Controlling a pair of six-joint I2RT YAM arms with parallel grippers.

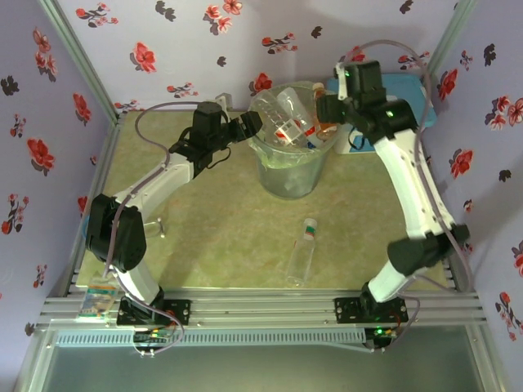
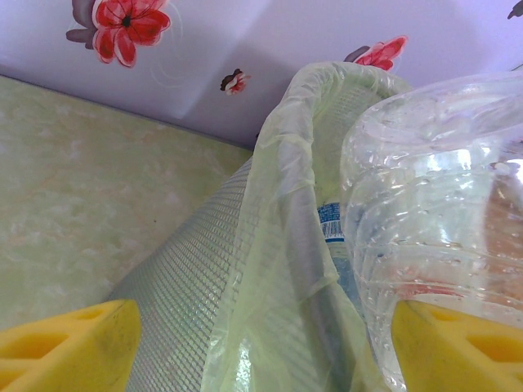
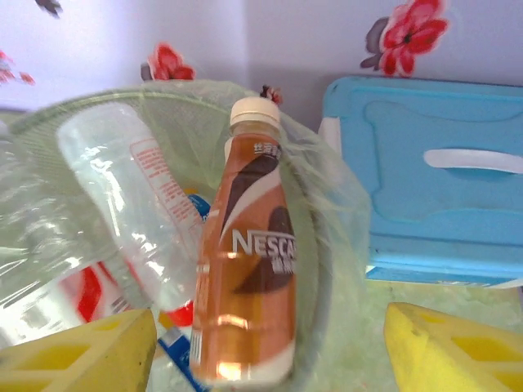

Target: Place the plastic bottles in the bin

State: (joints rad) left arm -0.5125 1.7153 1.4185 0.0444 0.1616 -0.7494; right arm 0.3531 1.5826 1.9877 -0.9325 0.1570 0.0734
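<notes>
Overhead, the bin [image 1: 288, 175] stands mid-table [image 1: 212, 237], heaped with plastic bottles [image 1: 286, 121]. A lone bottle [image 1: 301, 255] lies on the table, well apart from the bin. The left claw [image 1: 250, 124] is at the bin's left rim and the right claw [image 1: 331, 104] at its right.

At the left wrist, the left claw [image 2: 261, 347] is spread wide, the bin [image 2: 204, 278] between its fingers and a ribbed clear bottle [image 2: 433, 212] by one finger.

At the right wrist, the right claw [image 3: 270, 347] gapes wide around a brown bottle [image 3: 249, 269] lying in the bin [image 3: 335, 204], gripping nothing. A blue-lidded box [image 3: 433, 196] stands beside the bin.
</notes>
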